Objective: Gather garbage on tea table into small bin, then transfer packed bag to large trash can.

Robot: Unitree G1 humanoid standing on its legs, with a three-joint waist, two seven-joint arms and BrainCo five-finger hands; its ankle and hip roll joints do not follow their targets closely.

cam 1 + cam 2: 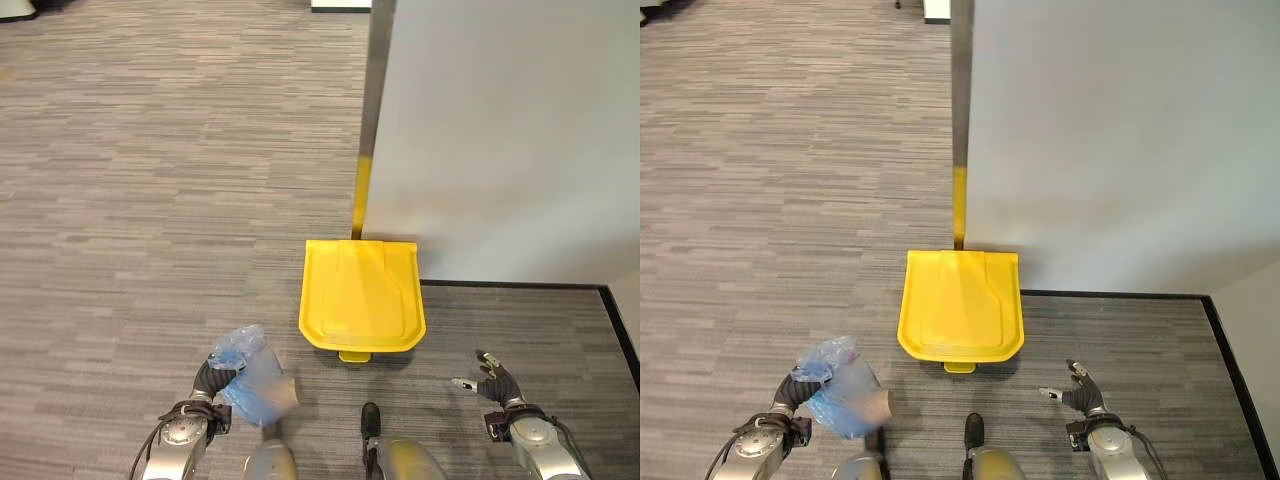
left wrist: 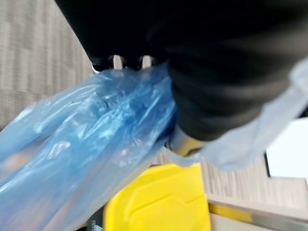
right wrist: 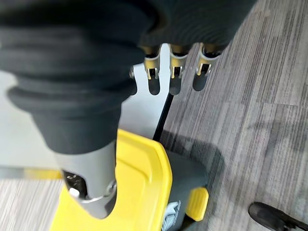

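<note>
My left hand point(image 1: 210, 378) is clenched on the bag point(image 1: 252, 380) just short of the bin point(image 1: 360, 297) — soft, light, slippery, so I'd hold its gathered neck — right hand point(image 1: 493, 381) loose, fingers spread.

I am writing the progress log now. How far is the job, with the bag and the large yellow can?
Packing looks done: the left hand grips a filled blue bag, fingers curled round its gathered top. The robot stands facing the large trash can, whose yellow lid is closed. The right hand is open and holds nothing. Left: open the lid, perhaps by its front pedal, and drop the bag in.
</note>
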